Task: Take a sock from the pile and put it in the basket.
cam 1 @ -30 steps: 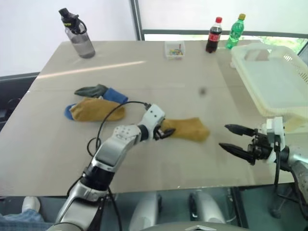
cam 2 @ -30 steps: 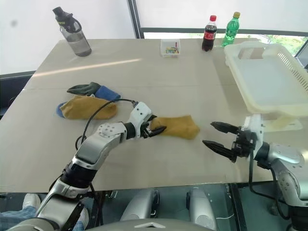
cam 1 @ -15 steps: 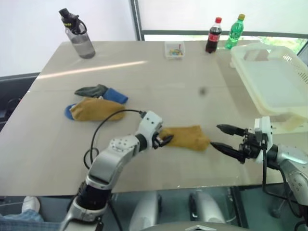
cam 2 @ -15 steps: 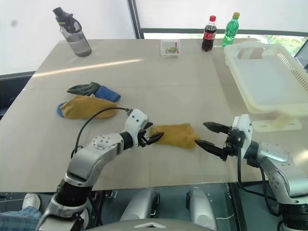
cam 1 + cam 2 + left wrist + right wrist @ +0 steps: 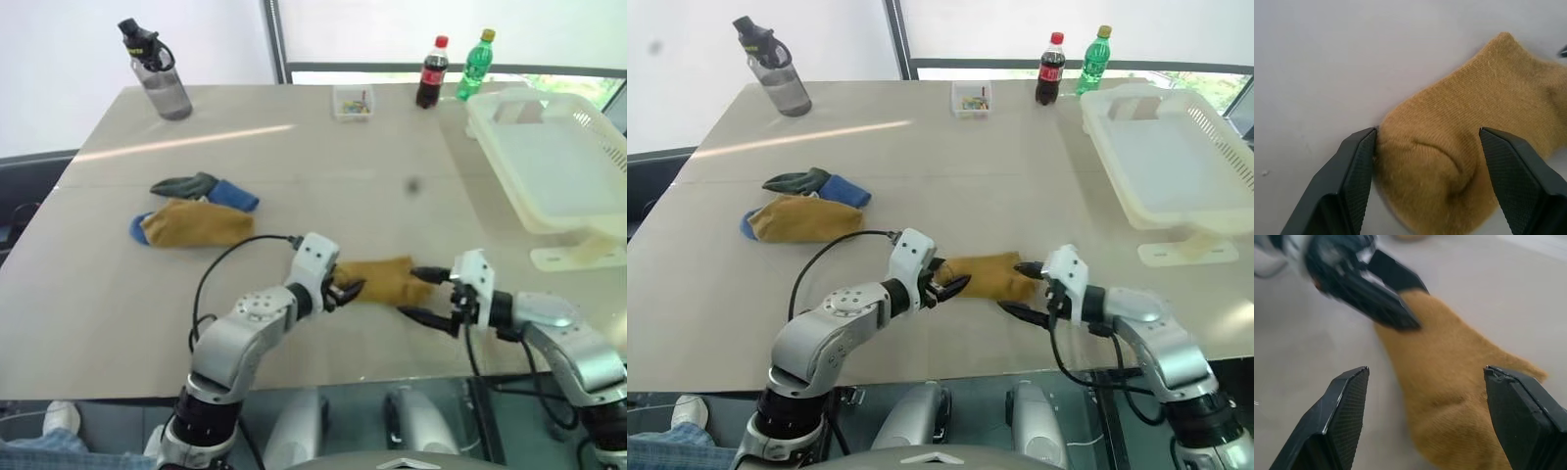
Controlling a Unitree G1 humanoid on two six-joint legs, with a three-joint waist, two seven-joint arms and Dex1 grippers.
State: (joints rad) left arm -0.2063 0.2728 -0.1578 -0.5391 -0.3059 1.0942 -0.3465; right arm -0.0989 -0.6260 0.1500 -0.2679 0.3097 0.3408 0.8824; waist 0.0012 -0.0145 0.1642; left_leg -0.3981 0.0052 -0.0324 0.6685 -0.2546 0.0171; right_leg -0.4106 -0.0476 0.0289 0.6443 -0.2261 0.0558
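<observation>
1. The cream basket [image 5: 549, 166] sat at the bench's [image 5: 323, 157] far right with nothing in it.
2. A small clear box [image 5: 353, 101] at the back held small colourful bits.
3. The pile [image 5: 193, 211] of socks lay left of centre.
4. One mustard sock [image 5: 384, 279] lay apart near the front edge.
5. The left claw [image 5: 345, 291] and right claw [image 5: 423, 293] were both open, one at each end of it.

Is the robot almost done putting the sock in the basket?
Not yet. One yellow sock already lies apart from the pile. Right now the open left gripper and open right gripper sit at its two ends, neither gripping. Grabbing, lifting and carrying it to the empty basket remain.
</observation>
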